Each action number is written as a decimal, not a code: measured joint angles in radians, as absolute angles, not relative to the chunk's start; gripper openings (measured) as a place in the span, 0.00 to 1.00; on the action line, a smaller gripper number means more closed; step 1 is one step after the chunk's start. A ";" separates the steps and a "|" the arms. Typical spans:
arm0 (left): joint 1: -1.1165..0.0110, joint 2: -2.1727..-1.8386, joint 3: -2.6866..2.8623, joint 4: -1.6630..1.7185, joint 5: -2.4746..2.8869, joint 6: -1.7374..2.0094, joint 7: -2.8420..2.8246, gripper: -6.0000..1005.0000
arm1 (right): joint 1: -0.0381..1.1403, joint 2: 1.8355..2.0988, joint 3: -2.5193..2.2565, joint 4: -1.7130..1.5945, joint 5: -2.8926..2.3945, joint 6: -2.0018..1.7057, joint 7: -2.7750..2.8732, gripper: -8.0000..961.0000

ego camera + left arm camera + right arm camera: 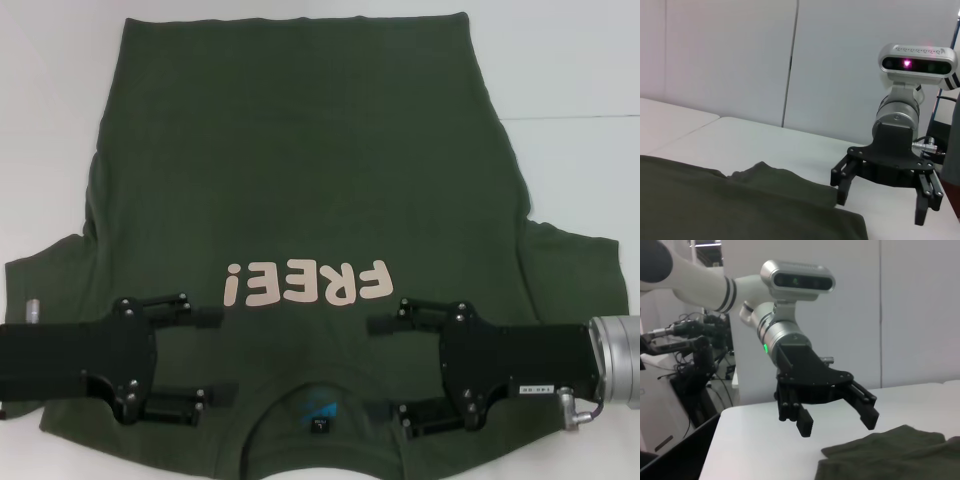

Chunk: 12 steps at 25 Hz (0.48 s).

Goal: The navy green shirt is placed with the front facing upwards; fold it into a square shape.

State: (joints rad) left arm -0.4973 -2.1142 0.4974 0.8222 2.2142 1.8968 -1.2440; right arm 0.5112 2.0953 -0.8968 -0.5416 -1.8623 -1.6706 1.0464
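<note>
The navy green shirt (300,170) lies flat and face up on the white table (50,120), with its collar nearest me. Its pale "FREE!" lettering (305,284) sits across the chest, and a small blue-black neck label (320,412) shows inside the collar. My left gripper (208,360) hovers open over one shoulder, its fingers pointing toward the collar. My right gripper (392,368) hovers open over the other shoulder, facing it. The left wrist view shows the right gripper (881,207) open above a sleeve of the shirt (740,210). The right wrist view shows the left gripper (837,424) open above the shirt (890,455).
A small metal cylinder (32,308) juts from my left gripper's arm. The table's seam (575,118) runs along the far right. A grey wall (740,60) stands beyond the table, and cables and equipment (685,365) stand past its edge.
</note>
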 joint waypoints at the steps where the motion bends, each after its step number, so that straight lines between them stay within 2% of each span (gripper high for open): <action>1: -0.498 -2.114 0.490 0.822 2.214 1.898 -1.244 0.87 | 0.511 2.096 -0.888 -0.542 -1.859 -1.669 1.053 0.95; 5: -0.503 -2.112 0.468 0.822 2.211 1.896 -1.244 0.87 | 0.511 2.094 -0.849 -0.549 -1.829 -1.609 1.150 0.95; 12: -0.518 -2.110 0.460 0.817 2.207 1.882 -1.244 0.87 | 0.512 2.074 -0.802 -0.629 -1.832 -1.527 1.443 0.95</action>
State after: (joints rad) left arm -0.5181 -2.1102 0.4602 0.8166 2.2069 1.8821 -1.2440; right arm 0.5120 2.0743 -0.8022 -0.6295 -1.8320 -1.5274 1.4428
